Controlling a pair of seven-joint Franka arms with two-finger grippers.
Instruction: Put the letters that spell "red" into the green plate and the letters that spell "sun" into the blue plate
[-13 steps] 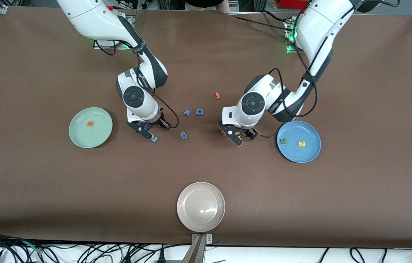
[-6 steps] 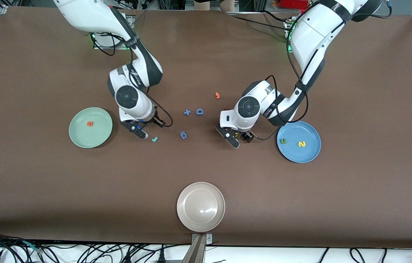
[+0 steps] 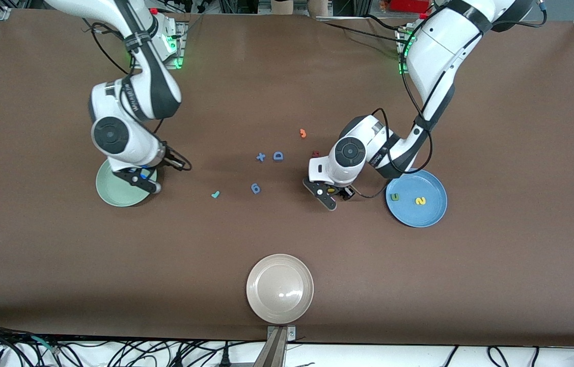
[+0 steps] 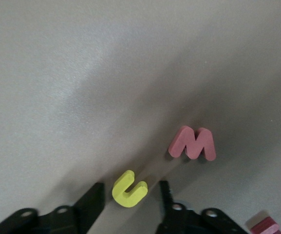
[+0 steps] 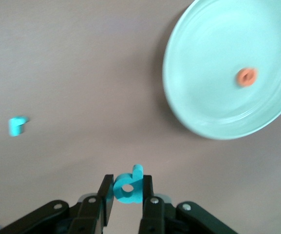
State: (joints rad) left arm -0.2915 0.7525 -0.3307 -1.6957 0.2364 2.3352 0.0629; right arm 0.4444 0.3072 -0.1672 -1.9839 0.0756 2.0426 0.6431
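My right gripper (image 5: 127, 192) is shut on the teal "d" (image 5: 129, 187) and hangs over the table-centre edge of the green plate (image 3: 113, 192), where it shows in the front view (image 3: 153, 179). The orange "e" (image 5: 247, 77) lies in that green plate (image 5: 203, 97). The teal "r" (image 3: 215, 194) lies on the table between the arms. My left gripper (image 4: 129, 197) is low over the table beside the blue plate (image 3: 419, 216), open, its fingers either side of the yellow "u" (image 4: 129, 188) with gaps. The olive "n" (image 3: 394, 197) and yellow "s" (image 3: 420, 201) lie in the blue plate.
A red "W" (image 4: 193, 144) lies close to the "u". A blue "D" (image 3: 278, 156), a blue plus (image 3: 261, 157), a blue "6" (image 3: 255, 188) and an orange "J" (image 3: 302, 133) lie mid-table. A beige plate (image 3: 279, 288) sits near the front edge.
My right arm has carried the teal "d" from mid-table to the green plate's edge, leaving the "r" behind. My left gripper's fingers have narrowed around the "u".
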